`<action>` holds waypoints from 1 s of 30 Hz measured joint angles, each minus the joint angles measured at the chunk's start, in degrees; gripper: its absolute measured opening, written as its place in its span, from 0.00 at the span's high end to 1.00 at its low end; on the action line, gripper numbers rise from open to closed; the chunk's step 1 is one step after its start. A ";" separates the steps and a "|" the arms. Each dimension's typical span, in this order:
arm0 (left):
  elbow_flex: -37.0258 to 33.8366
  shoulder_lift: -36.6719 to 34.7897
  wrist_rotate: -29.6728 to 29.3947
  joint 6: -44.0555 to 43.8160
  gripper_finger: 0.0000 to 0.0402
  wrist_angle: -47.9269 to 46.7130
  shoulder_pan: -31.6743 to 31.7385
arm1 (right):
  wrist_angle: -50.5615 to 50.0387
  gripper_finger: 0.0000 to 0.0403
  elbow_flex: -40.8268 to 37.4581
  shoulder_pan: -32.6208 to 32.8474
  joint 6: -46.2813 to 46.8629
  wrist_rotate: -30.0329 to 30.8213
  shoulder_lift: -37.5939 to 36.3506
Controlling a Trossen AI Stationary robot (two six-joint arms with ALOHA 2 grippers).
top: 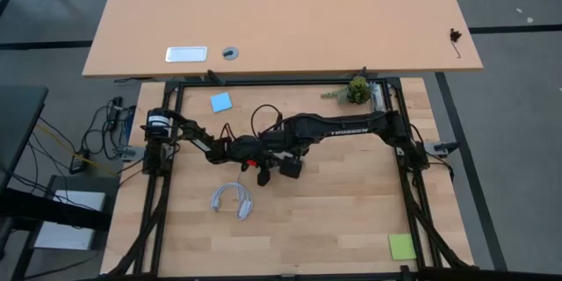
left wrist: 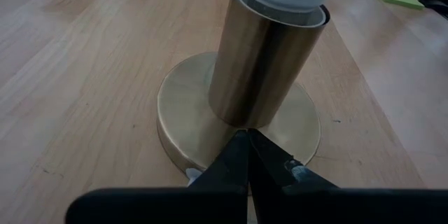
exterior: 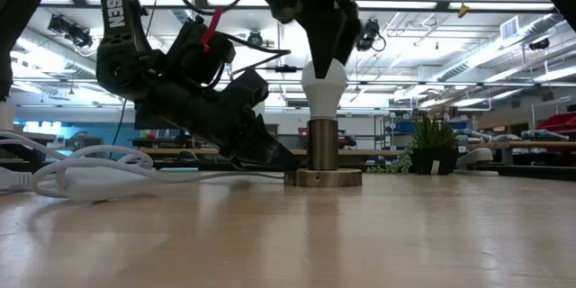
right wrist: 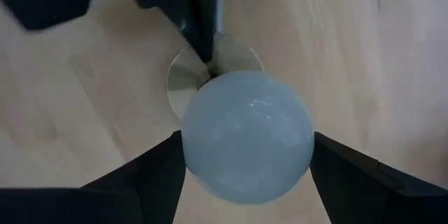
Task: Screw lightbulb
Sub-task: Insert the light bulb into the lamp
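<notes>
The white frosted lightbulb (exterior: 324, 85) stands upright with its base inside a brass socket tube (exterior: 322, 144). The tube stands on a round base disc (exterior: 322, 177) on the wooden table. My right gripper (exterior: 324, 54) comes down from above and is shut on the bulb's round top, which also shows in the right wrist view (right wrist: 245, 136). My left gripper (left wrist: 245, 150) is shut and slants down onto the base disc (left wrist: 189, 105) from the table's left side. The bulb's screw base is hidden in the tube. My left gripper presses the tips of its shut fingers (left wrist: 234, 157) on the base disc's top (left wrist: 210, 136), right at the foot of the tube. It slants down from the table's left. The disc lies flat on the table. My right gripper pinches the bulb's wide round part (right wrist: 199, 147) between its two fingers, one on either side. The fingers (right wrist: 157, 171) point straight down from above. The bulb stands upright with its lower end in the socket tube.
A white cord (top: 233, 198) lies in a loop on the table near the socket, toward the near edge. A blue note (top: 221, 102) lies at the far left, a green note (top: 402, 246) at the near right, and a small plant (top: 357, 90) at the far right.
</notes>
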 joint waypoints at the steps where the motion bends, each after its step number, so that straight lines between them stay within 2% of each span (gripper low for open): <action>1: 0.00 0.01 0.00 -0.01 0.98 0.00 0.00 | -0.68 0.29 0.00 -0.30 3.32 -0.72 -0.02; 4: 0.00 0.00 -0.26 -0.01 0.98 0.02 0.00 | -1.08 0.29 0.00 -1.06 9.74 -3.22 -0.11; 7: 0.00 0.01 -0.24 -0.38 0.98 0.02 0.02 | -1.03 0.29 0.00 -1.21 8.92 -3.74 -0.11; 23: -0.04 0.00 -0.15 -0.43 0.98 0.00 0.02 | -1.75 0.14 5.84 0.40 -12.24 0.45 -0.08; 30: -0.04 0.00 -0.11 -0.43 0.98 0.00 0.02 | -1.79 0.13 6.93 0.79 -30.71 0.42 -0.11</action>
